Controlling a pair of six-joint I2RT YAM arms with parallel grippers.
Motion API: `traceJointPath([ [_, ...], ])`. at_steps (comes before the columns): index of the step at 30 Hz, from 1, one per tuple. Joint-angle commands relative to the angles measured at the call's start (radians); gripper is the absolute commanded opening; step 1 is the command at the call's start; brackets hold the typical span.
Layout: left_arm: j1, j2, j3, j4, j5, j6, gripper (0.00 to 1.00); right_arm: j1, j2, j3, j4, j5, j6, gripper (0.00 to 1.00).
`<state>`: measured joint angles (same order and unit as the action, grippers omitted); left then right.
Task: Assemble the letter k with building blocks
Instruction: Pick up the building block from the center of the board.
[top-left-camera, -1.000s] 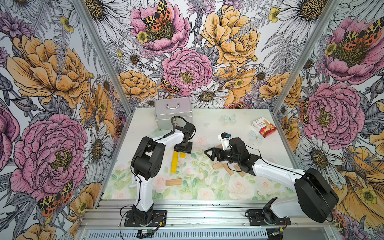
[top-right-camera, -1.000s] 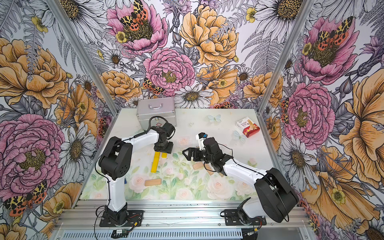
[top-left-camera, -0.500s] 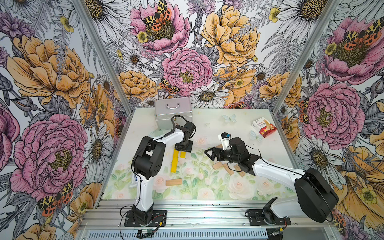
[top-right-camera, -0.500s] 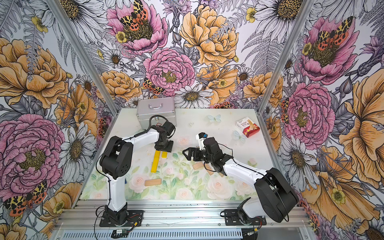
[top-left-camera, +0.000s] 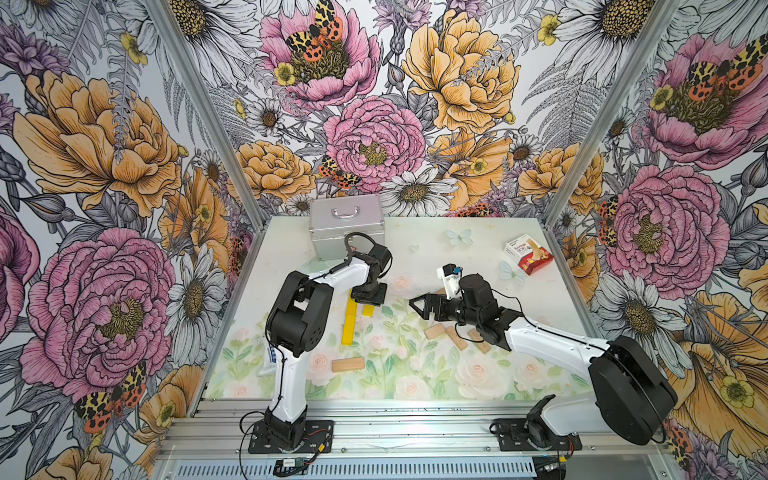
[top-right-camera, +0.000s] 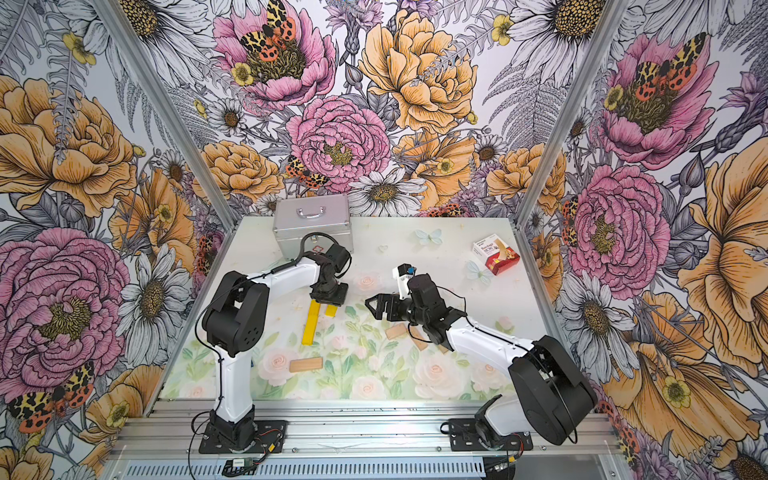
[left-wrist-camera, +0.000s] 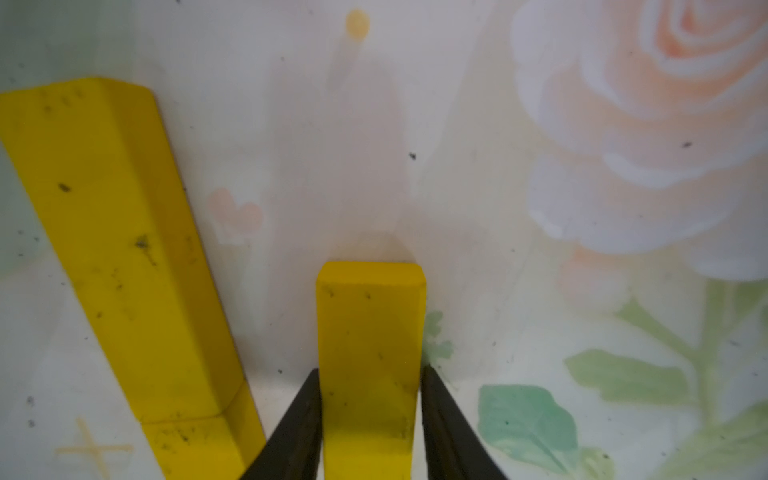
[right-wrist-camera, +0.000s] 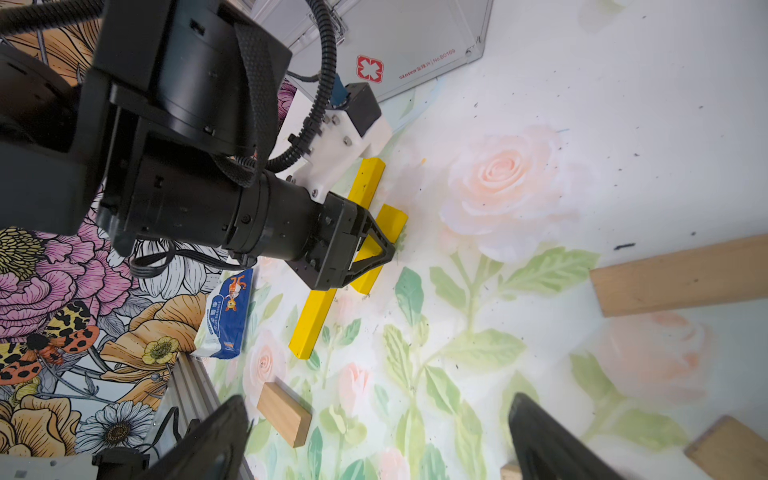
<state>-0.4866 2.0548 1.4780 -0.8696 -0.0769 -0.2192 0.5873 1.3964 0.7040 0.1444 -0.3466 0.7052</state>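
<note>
The left fingers (left-wrist-camera: 299, 415) are clenched on a short yellow block (left-wrist-camera: 370, 324), with one black tip pressed against each long side. The block lies flat on the worktop (top-left-camera: 436, 257). It sits just beside the far end of the long yellow bar (top-left-camera: 349, 324), on the side that faces the right arm, and a thin strip of worktop shows between the two. The right fingers (right-wrist-camera: 552, 440) are spread wide with nothing between them, hovering above the worktop well off to that same side of the long yellow bar. One pale wood block (top-left-camera: 348, 364) lies alone just past the bar's near end. A few more pale wood blocks (top-left-camera: 435, 331) lie clustered farther out on the right arm's side of the bar, partly under that arm. A silver case (top-left-camera: 345, 226) stands beyond the bar's far end.
</note>
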Motion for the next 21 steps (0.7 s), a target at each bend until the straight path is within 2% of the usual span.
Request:
traceJointPath([
  [1, 0.005, 0.019, 0.014, 0.011, 0.034, 0.032, 0.34, -0.004, -0.008, -0.008, 0.026, -0.012, -0.012, 0.99],
  [11, 0.012, 0.004, 0.033, -0.002, 0.007, 0.136, 0.28, -0.006, -0.016, -0.006, 0.030, -0.016, -0.011, 0.99],
  [13, 0.021, 0.008, 0.044, -0.011, 0.003, 0.168, 0.24, -0.006, -0.022, -0.008, 0.030, -0.015, -0.012, 0.99],
  [15, 0.030, 0.015, 0.054, -0.014, 0.008, 0.191, 0.15, -0.006, -0.029, -0.010, 0.030, -0.015, -0.012, 0.99],
  [21, 0.037, 0.031, 0.077, -0.014, -0.003, 0.223, 0.15, -0.006, -0.043, -0.025, 0.030, -0.014, -0.012, 0.99],
])
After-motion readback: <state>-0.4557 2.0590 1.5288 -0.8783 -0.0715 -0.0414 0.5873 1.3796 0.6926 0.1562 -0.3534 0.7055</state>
